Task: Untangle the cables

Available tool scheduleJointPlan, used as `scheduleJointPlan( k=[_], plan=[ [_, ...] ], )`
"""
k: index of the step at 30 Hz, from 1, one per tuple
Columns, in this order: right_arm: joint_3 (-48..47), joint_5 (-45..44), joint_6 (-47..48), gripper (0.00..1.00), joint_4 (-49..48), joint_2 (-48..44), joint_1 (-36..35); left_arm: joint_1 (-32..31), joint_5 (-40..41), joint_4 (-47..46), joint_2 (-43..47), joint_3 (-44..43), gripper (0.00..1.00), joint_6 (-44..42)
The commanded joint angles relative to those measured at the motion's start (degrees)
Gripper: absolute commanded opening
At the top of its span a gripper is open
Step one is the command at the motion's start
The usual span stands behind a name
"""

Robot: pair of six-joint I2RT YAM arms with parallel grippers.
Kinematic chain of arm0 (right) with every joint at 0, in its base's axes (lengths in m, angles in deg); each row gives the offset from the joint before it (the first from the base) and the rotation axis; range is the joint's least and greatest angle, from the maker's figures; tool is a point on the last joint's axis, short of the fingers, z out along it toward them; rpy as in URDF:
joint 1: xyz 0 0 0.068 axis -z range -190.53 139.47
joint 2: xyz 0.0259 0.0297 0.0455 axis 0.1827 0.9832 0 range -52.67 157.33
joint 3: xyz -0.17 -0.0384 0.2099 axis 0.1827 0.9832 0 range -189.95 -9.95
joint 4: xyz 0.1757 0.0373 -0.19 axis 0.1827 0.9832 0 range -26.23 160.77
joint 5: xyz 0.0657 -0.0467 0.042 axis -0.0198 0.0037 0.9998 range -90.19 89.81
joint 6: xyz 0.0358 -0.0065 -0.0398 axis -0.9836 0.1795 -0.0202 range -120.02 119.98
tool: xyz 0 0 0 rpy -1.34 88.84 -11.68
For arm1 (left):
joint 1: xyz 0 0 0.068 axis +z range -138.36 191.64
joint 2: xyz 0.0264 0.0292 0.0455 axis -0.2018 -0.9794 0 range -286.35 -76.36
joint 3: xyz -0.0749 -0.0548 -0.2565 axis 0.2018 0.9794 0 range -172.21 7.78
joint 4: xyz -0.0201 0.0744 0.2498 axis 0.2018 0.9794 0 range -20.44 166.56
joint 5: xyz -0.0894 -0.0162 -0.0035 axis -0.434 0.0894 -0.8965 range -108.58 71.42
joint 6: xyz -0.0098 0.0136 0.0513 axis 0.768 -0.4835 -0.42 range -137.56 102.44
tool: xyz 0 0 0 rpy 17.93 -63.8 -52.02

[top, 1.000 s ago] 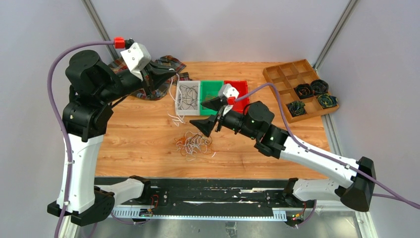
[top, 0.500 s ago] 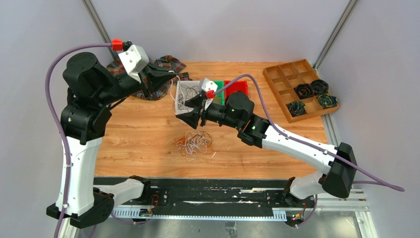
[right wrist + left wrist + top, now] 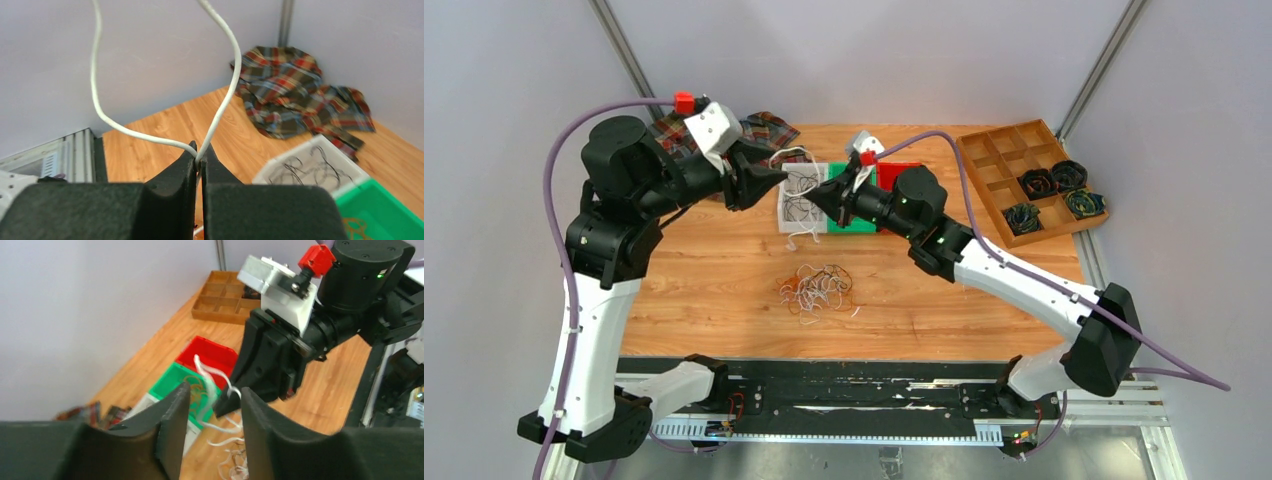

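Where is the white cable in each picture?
Top external: white cable upper middle, just left of the green bin.
Left wrist: centre, dangling beyond the left fingers.
Right wrist: centre, pinched in the right fingers.
Shared landmark: the green bin, seen in all three.

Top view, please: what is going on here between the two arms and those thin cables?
The right gripper is shut on a white cable, pinched at its tips and held up above the bins. The left gripper faces it closely with its jaws apart, so it grips nothing. A tangled bunch of cables lies on the table, nearer the arm bases. Some black cables lie in the white bin.
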Motion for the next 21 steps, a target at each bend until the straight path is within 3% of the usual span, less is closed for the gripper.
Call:
scheduleJointPlan(
  k=[1,2,7,16,21],
  plan=[
    [2.7,0.0,-3.2,0.01,3.4,-2.1,6.1,-0.5,7.6,2.3,1.1,2.2,0.63,-3.9],
    [2.9,-0.3,-2.9,0.01,5.9,-1.9,7.6,-0.5,9.8,3.6,0.8,2.4,0.75,-5.7],
    [3.1,-8.1,0.1,0.00,20.7,0.6,14.5,-0.5,19.6,10.5,-2.1,0.9,0.99,-11.0],
    [0.3,-19.8,4.2,0.01,24.9,8.1,21.9,-0.4,20.9,12.2,-2.0,2.1,0.98,-12.0],
    [-7.8,-20.4,4.4,0.00,31.2,16.0,25.9,-0.5,20.9,12.2,-0.9,3.2,0.98,-12.6]
  ],
)
